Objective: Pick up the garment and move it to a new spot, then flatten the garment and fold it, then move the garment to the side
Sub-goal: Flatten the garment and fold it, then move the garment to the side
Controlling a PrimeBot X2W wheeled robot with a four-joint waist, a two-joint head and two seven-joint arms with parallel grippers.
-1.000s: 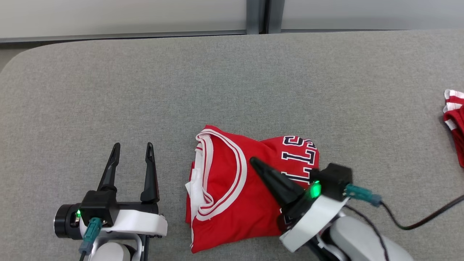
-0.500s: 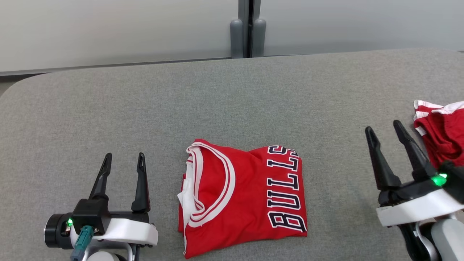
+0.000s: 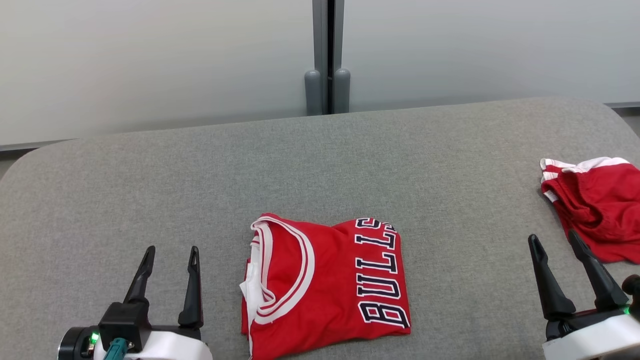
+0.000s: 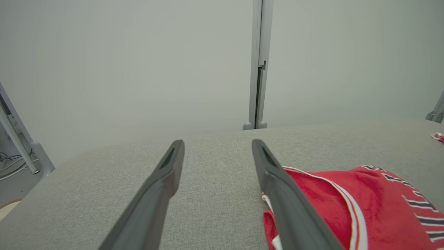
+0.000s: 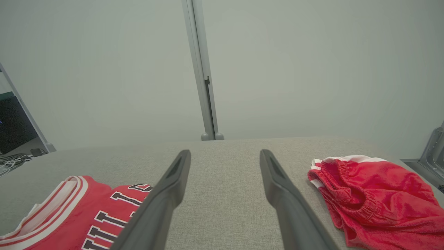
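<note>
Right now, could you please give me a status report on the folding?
Left gripper open, right gripper open, both empty. Jersey folded, flat between them. Red shorts far right, clear of it.

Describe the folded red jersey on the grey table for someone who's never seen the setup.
Find the wide grey fabric-covered table before the pale wall. Near its front edge, between the left gripper and right gripper, lies a red jersey folded into a flat rectangle. Unlike the crumpled red shorts at the table's right end, it shows a white-striped collar and BULLS lettering.
</note>
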